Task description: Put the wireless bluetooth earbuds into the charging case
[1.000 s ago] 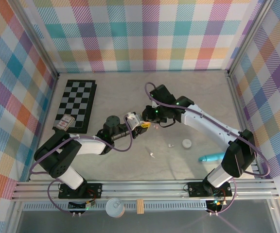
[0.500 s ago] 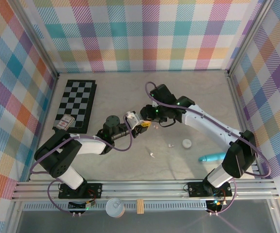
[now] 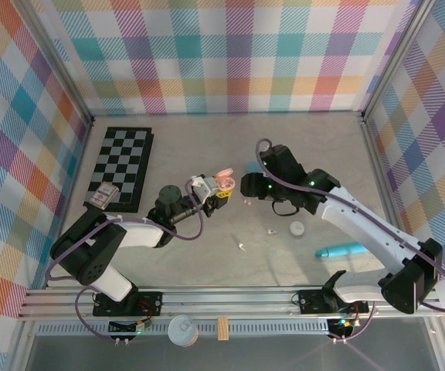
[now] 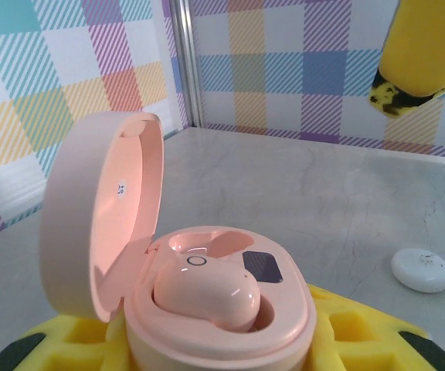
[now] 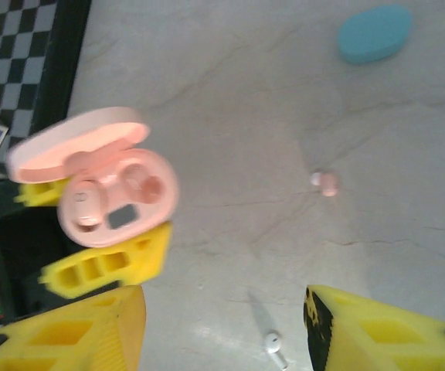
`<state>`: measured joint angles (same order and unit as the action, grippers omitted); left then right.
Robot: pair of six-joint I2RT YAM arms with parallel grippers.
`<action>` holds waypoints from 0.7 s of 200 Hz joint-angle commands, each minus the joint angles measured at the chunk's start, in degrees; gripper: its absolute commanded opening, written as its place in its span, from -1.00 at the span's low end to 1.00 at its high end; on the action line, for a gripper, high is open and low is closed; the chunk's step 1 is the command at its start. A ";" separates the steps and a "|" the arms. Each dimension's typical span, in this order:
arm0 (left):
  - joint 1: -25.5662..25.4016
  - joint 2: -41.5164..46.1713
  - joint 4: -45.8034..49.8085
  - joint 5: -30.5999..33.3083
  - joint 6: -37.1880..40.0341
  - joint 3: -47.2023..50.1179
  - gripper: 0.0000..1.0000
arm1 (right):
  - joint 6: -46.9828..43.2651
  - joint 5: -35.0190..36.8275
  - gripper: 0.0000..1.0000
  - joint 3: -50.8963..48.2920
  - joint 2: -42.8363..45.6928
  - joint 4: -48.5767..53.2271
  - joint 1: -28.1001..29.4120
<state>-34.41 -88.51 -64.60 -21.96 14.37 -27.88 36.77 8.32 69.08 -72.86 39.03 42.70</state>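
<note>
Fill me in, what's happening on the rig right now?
The left gripper holds a pink charging case with its lid open and one pink earbud seated; the second slot looks empty. The right gripper hangs open beside it, holding nothing. A loose pink earbud lies on the table.

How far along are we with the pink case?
Done: the pink charging case stands open with one pink earbud seated in it. In hand: the left gripper clamps the case, while the right gripper is open and empty. Left: the second slot looks empty, and another pink earbud lies loose on the table.
</note>
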 commanded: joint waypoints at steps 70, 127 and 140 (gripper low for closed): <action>1.72 10.44 2.01 -1.59 -0.41 4.18 -0.50 | 14.54 -9.92 0.13 -20.04 -0.38 -19.68 -12.81; 1.81 17.72 5.04 -2.39 -2.12 5.55 -0.50 | 20.19 -19.13 0.12 -18.65 -15.44 -30.26 -12.51; 1.81 18.50 4.77 -2.15 -2.45 5.86 -0.50 | 20.98 -20.16 0.11 -18.07 -17.91 -32.23 -12.23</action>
<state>-33.10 -71.83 -59.51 -23.07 13.47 -23.27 53.91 -6.76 49.21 -87.57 14.02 29.74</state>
